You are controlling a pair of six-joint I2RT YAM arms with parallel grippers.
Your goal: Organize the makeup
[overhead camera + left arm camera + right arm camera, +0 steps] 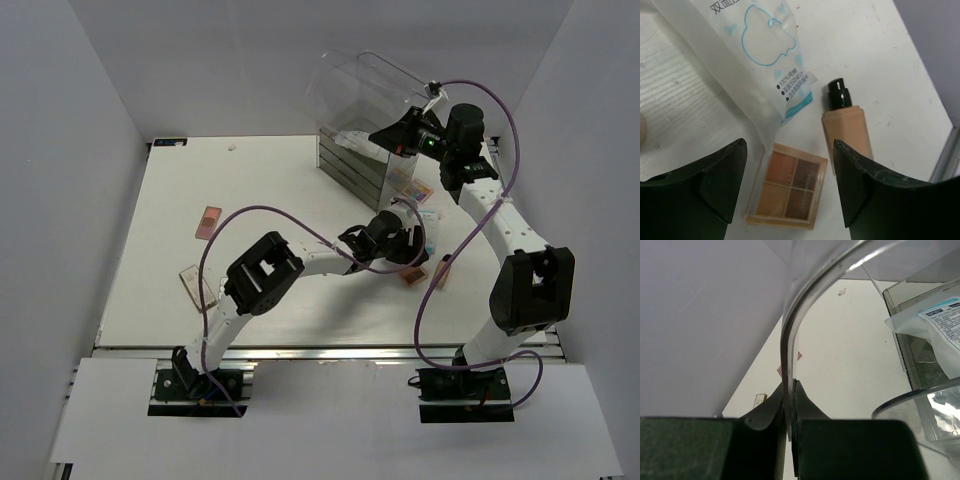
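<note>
Four-pan palette [787,192] lies flat on the table [900,60], sitting between the spread fingers of the left gripper [789,145]. It looks stiff, light, thin and probably slick, so pinch low across opposite edges. Foundation bottle [846,125] at its 1 o'clock lies on its side and may roll. Packet [760,60] at 11 is floppy, corner reaching the palette's edge. Right gripper [790,390] is clamped on the clear lid [786,340] of the drawer box [355,170], table's 1 o'clock.

In your left wrist view, upper middle, the packet [760,60] is white with a light-blue outlined figure, small hearts and black print. Right of centre, the foundation bottle [847,127] is tan, its cap black. Lower centre, the four-pan palette [790,186] shows orange, peach and brown squares.
</note>
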